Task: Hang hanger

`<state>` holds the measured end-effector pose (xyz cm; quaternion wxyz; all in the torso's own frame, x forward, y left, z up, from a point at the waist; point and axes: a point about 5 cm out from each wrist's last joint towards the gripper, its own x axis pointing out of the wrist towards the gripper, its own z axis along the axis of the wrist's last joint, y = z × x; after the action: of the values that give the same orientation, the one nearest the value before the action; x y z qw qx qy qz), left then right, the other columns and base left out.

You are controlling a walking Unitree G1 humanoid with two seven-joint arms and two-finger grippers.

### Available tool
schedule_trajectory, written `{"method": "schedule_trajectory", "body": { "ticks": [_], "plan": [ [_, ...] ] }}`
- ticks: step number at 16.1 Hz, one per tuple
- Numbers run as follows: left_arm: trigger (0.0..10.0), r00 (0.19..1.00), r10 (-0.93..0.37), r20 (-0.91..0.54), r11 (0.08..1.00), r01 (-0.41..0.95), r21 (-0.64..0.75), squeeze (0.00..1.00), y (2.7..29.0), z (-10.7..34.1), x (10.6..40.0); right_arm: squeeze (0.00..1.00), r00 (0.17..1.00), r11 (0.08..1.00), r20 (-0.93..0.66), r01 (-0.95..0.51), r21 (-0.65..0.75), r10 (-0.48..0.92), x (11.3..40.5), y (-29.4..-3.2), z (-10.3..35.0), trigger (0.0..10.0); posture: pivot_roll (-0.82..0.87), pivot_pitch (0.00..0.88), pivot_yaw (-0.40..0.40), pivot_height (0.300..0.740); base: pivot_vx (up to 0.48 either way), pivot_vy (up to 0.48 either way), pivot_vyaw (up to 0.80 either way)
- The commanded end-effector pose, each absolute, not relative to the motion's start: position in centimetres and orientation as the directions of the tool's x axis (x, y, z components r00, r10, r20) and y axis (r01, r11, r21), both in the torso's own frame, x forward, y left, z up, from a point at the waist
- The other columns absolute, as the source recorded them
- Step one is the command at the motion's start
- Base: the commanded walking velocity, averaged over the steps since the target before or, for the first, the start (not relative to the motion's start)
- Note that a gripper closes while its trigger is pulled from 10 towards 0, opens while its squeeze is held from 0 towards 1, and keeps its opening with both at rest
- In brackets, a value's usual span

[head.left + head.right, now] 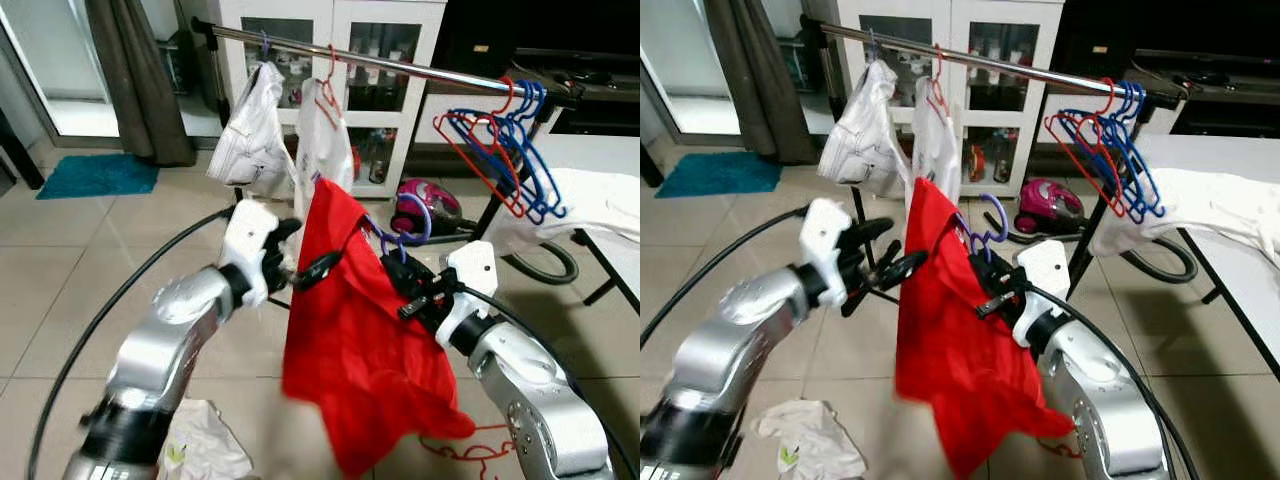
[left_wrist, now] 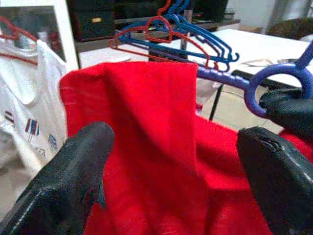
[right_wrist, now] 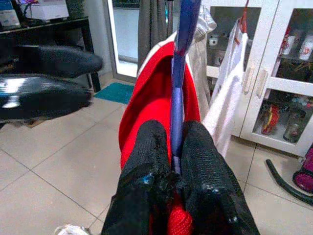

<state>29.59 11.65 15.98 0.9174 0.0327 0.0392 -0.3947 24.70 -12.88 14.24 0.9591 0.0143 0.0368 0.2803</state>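
Note:
A red garment (image 1: 350, 330) hangs on a purple hanger (image 1: 410, 232) held in mid-air below the steel rail (image 1: 400, 65). My right gripper (image 3: 175, 142) is shut on the hanger's purple neck (image 3: 178, 98), just under its hook. My left gripper (image 1: 303, 255) is open at the garment's left shoulder. In the left wrist view its black fingers (image 2: 73, 166) stand wide apart, with the red cloth (image 2: 146, 147) between them and the purple hook (image 2: 274, 88) beyond. The garment's lower part droops toward the floor.
Two white garments (image 1: 255, 130) hang on the rail at the left. Several empty red and blue hangers (image 1: 500, 150) hang at its right end. A white table (image 1: 600, 200) stands to the right, a pink vacuum cleaner (image 1: 430, 205) behind, and a white cloth (image 1: 205, 450) lies on the floor.

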Motion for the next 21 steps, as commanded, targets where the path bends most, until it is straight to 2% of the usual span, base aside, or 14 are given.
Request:
{"method": "schedule_trajectory", "body": {
  "ticks": [1, 2, 3, 4, 9, 11, 12, 13, 14, 17, 20, 21],
  "plan": [
    [10.0, 0.689, -0.714, -0.126, 0.686, 0.724, 0.071, 0.71, 11.4, 15.6, 30.2, 0.0, 0.837, 0.837, 0.002, -0.547, 0.019, 0.547, 24.8, -12.6, 15.6, 10.0, 0.07, 0.031, -0.013, 0.74, 0.0, 0.0, 0.0],
    [9.9, 0.713, -0.688, -0.133, 0.708, 0.7, 0.093, 0.0, 11.5, 15.4, 30.8, 0.0, 0.835, 0.835, 0.006, -0.55, 0.019, 0.55, 24.8, -12.6, 15.7, 10.0, 0.07, 0.031, -0.01, 0.74, 0.0, 0.0, 0.0],
    [3.5, 0.757, -0.641, -0.126, 0.748, 0.653, 0.117, 0.0, 11.8, 15.3, 31.9, 0.0, 0.831, 0.831, 0.013, -0.556, 0.022, 0.556, 24.7, -12.5, 15.9, 10.0, 0.06, 0.031, -0.011, 0.74, 0.0, 0.0, 0.0],
    [0.0, 0.766, -0.634, -0.106, 0.759, 0.643, 0.106, 0.0, 11.8, 15.4, 32.4, 0.0, 0.828, 0.828, 0.016, -0.56, 0.032, 0.56, 24.6, -12.5, 15.9, 10.0, 0.06, 0.03, -0.012, 0.74, 0.0, 0.0, 0.0],
    [0.0, 0.751, -0.657, -0.071, 0.743, 0.66, 0.111, 0.0, 11.0, 15.2, 33.3, 0.0, 0.823, 0.823, 0.025, -0.567, 0.031, 0.567, 24.6, -12.3, 16.1, 10.0, 0.05, 0.027, -0.011, 0.74, 0.0, 0.0, 0.0],
    [0.0, 0.709, -0.703, -0.057, 0.703, 0.705, 0.097, 0.0, 10.4, 15.4, 33.0, 0.0, 0.823, 0.822, 0.026, -0.568, 0.033, 0.567, 24.6, -12.3, 16.1, 10.0, 0.05, 0.026, -0.011, 0.74, 0.0, 0.0, 0.0],
    [0.0, 0.659, -0.751, -0.038, 0.656, 0.751, 0.069, 0.0, 9.9, 15.5, 32.5, 0.0, 0.823, 0.822, 0.026, -0.568, 0.033, 0.568, 24.6, -12.3, 16.1, 10.0, 0.06, 0.025, -0.013, 0.74, 0.0, 0.0, 0.0],
    [10.0, 0.648, -0.761, -0.028, 0.646, 0.761, 0.058, 0.0, 9.7, 15.6, 32.4, 0.0, 0.822, 0.822, 0.027, -0.569, 0.035, 0.568, 24.7, -12.3, 16.2, 10.0, 0.06, 0.025, -0.013, 0.74, 0.0, 0.0, 0.0],
    [10.0, 0.622, -0.782, -0.043, 0.619, 0.783, 0.059, 1.0, 9.4, 15.3, 32.2, 0.0, 0.821, 0.82, 0.027, -0.571, 0.035, 0.57, 24.7, -12.2, 16.2, 10.0, 0.05, 0.023, -0.014, 0.74, 0.0, 0.0, 0.0],
    [10.0, 0.586, -0.807, -0.066, 0.583, 0.81, 0.069, 1.0, 8.9, 15.0, 32.1, 0.0, 0.819, 0.819, 0.027, -0.573, 0.033, 0.573, 24.7, -12.2, 16.2, 10.0, 0.05, 0.022, -0.011, 0.74, 0.0, 0.0, 0.0],
    [10.0, 0.767, -0.637, -0.07, 0.752, 0.639, 0.162, 1.0, 10.0, 15.0, 34.5, 0.0, 0.818, 0.818, 0.031, -0.575, 0.032, 0.574, 24.7, -12.1, 16.3, 10.0, 0.05, 0.021, -0.007, 0.74, 0.0, 0.0, 0.0],
    [10.0, 0.775, -0.63, -0.061, 0.76, 0.63, 0.158, 1.0, 10.0, 15.1, 34.7, 0.0, 0.818, 0.818, 0.032, -0.575, 0.032, 0.574, 24.7, -12.1, 16.3, 10.0, 0.05, 0.021, -0.007, 0.74, 0.0, 0.0, 0.0]
  ]
}}
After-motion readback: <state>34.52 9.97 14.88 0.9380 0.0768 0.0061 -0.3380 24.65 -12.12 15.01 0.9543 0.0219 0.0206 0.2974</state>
